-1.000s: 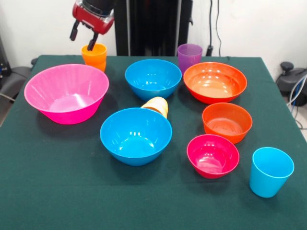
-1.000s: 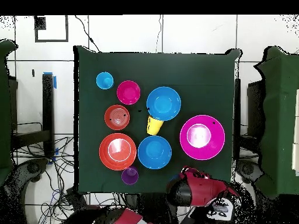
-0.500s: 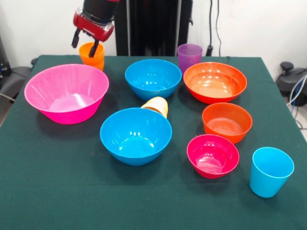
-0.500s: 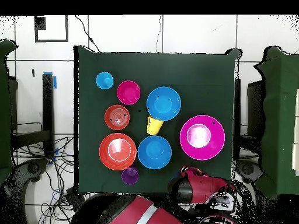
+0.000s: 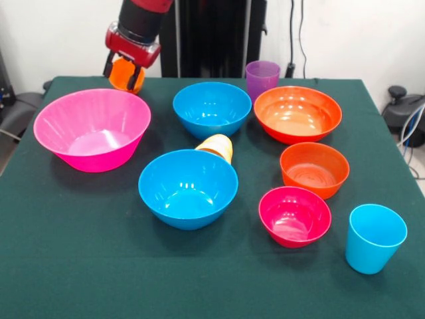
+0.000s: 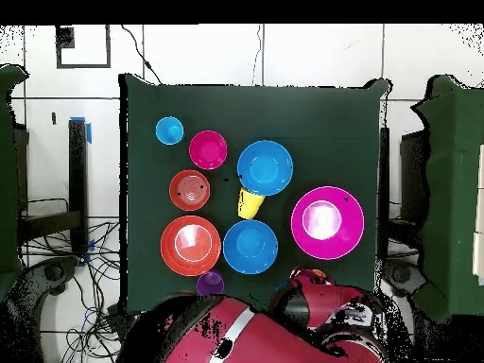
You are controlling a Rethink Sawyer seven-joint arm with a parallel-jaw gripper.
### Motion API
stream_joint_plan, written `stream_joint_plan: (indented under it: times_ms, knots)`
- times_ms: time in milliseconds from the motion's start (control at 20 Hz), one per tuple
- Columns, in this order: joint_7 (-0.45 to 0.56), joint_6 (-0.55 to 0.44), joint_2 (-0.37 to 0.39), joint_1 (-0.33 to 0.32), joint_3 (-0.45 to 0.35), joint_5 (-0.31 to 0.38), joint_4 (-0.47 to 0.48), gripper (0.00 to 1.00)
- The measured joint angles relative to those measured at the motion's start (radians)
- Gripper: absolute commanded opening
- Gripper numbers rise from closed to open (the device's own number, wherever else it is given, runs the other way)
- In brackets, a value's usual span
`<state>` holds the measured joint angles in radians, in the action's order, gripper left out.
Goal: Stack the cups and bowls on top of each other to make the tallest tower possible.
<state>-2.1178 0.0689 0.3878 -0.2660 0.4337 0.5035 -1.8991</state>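
I see a green table [image 5: 66, 266] carrying six bowls [image 5: 188, 188], a blue cup [image 5: 374, 238], a purple cup [image 5: 262, 77] and a tipped yellow cup [image 5: 216, 146].

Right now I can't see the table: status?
Gripper at far edge, fingers around orange cup. No tower yet; bowls all separate. Yellow-orange cup on its side between the blue bowls.

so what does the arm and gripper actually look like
The arm is a thick round red link that ends in a black collar and a red wrist housing. Short black fingers hang below it at the gripper. In the overhead view the arm shows as broad red shells with black patches and a pale stripe. No loose cables show on it.
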Motion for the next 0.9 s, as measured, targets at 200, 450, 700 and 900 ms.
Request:
stream_joint_plan:
  times_ms: [200, 450, 700, 900]
  knots:
    - [0.0, 0.001, -0.031, -0.002, -0.003, 0.0, 0.0, 1.0]
    - [0.0, 0.001, -0.048, -0.002, -0.003, 0.0, 0.0, 1.0]
    - [0.0, 0.001, -0.048, 0.004, -0.003, 0.0, 0.0, 1.0]
    - [0.0, 0.001, -0.044, 0.006, -0.003, 0.0, 0.0, 1.0]
